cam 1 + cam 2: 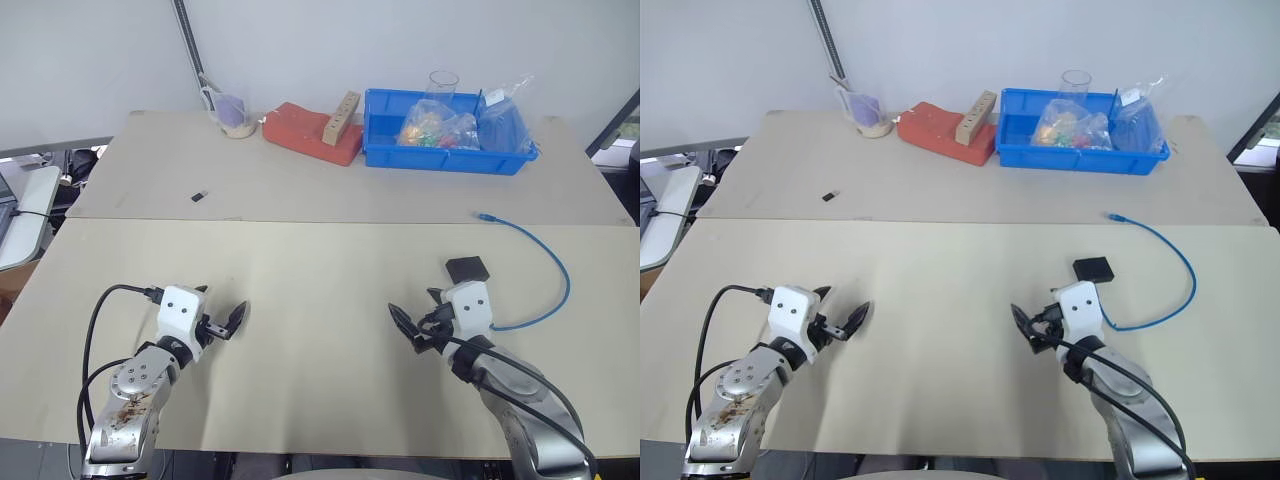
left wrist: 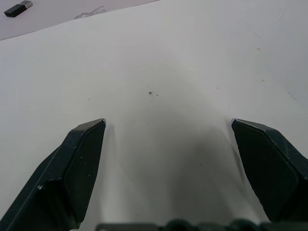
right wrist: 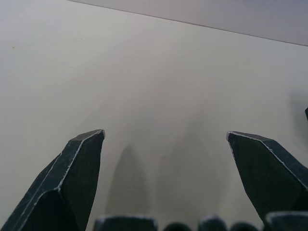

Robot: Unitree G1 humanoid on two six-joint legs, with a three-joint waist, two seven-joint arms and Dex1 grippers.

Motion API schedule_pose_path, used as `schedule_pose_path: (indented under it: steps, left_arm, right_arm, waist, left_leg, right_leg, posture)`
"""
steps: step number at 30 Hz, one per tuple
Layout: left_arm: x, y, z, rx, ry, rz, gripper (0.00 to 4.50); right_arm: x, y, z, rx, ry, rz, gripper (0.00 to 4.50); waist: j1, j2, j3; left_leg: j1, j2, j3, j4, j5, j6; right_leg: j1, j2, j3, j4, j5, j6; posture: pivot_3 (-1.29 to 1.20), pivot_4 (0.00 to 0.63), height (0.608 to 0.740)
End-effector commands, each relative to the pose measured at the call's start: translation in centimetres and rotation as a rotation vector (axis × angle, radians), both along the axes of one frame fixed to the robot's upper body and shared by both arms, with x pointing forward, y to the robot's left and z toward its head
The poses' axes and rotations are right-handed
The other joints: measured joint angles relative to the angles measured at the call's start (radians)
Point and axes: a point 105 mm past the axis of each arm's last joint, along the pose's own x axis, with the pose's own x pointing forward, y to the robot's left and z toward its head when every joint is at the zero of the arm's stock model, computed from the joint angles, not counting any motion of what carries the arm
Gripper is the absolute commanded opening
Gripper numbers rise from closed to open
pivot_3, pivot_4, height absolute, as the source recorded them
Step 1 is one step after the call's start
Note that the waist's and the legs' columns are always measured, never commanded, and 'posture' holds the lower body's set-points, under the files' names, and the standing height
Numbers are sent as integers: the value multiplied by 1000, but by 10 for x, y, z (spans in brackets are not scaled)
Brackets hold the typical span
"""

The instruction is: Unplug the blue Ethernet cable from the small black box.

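Both my grippers hang low over the near table (image 1: 300, 400), jaws spread wide, nothing between them. Left gripper (image 1: 228, 322) is over bare tabletop near the front-left. Right gripper (image 1: 412, 326) is right of centre, with open surface between the two. A seam runs across where the near table meets the far table (image 1: 300, 185).

The small black box (image 1: 467, 268) lies flat on the near table, just beyond my right wrist and right of the fingers. The blue Ethernet cable (image 1: 560, 265) is a thin bright-blue cord arcing from a plug end near the seam (image 1: 484, 215), out toward the right edge, then curling back in behind my right wrist. Its near end is hidden by the wrist, so I can't tell if it's seated in the box.

Far table, well apart: tiny black item (image 1: 200, 196), red block (image 1: 311, 131), blue bin (image 1: 445, 135) with bags.
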Motion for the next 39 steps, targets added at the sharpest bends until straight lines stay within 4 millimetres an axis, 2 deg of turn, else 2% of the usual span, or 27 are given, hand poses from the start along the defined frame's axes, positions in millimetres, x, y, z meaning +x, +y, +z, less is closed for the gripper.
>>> schedule_pose_path:
  steps: [1, 3, 6, 8, 14, 19, 23, 27, 30, 39]
  left_arm:
    - [4, -6, 17, -11, -48, -54, 4445]
    - [8, -24, 31, -42, -60, -207, 4445]
    - [9, -64, 60, -70, -71, -517, 4445]
    - [5, -87, 70, -55, -61, -696, 4445]
    - [-3, -135, 92, 32, -88, -1102, 4445]
    - [-8, -155, 107, 62, -129, -1265, 4445]
    - [-9, -156, 114, 69, -148, -1286, 4445]
    - [-9, -152, 115, 67, -150, -1271, 4445]
    - [-10, -150, 114, 68, -147, -1260, 4500]
    - [-6, -145, 111, 59, -141, -1228, 4500]
  right_arm:
    - [-1, -2, 18, -24, -78, -5, 4500]
    - [-7, -12, 28, -68, -104, -27, 4500]
    - [-15, -30, 38, -116, -111, -70, 4500]
    - [-16, -44, 41, -143, -102, -104, 4500]
    - [-7, -80, 37, -167, -22, -199, 4500]
    - [7, -100, 20, -98, 90, -224, 4500]
    - [13, -102, 6, -73, 153, -187, 4500]
    - [19, -98, 0, -77, 157, -160, 4500]
    - [24, -95, 1, -78, 149, -153, 3715]
    - [29, -89, 7, -93, 130, -119, 585]
  waist:
    - [0, 0, 0]
    - [7, 0, 0]
    - [19, 0, 0]
    - [19, 0, 0]
    - [4, 0, -1]
    - [-1, 1, -1]
    - [2, 1, 0]
    - [0, 1, 0]
    - [-1, 1, 0]
    - [5, 1, 0]
  left_leg:
    - [0, 0, 0, 0, 0, 0]
    - [0, 0, 0, 0, 0, 0]
    - [-2, -2, -1, 1, 1, -1]
    - [-2, -5, -1, 1, 1, -1]
    - [-1, -8, -1, 1, 1, 0]
    - [-1, -9, -1, 1, 1, 1]
    - [-1, -9, -1, 1, 1, 2]
    - [-1, -9, -1, 1, 1, 2]
    - [-1, -9, -1, 1, 1, 2]
    - [-1, -10, -1, 1, 1, 2]
  right_leg:
    - [0, 0, 0, 0, 0, 0]
    - [0, 0, 0, 0, 0, 0]
    - [0, -1, -2, 0, 0, 0]
    - [0, -2, -2, 0, 0, 1]
    - [1, -1, 0, 0, -1, 2]
    - [1, 0, 1, 0, -1, 2]
    - [1, 0, 2, 0, -1, 2]
    - [1, -1, 3, 0, -1, 2]
    - [1, 0, 4, 0, -1, 2]
    - [1, -1, 3, 1, -1, 2]
  posture:
    - [0, 150, 740]
    - [0, 150, 740]
    - [0, 150, 740]
    - [0, 150, 740]
    - [0, 150, 740]
    - [0, 150, 740]
    - [0, 150, 740]
    - [0, 150, 740]
    - [0, 150, 740]
    - [0, 150, 740]
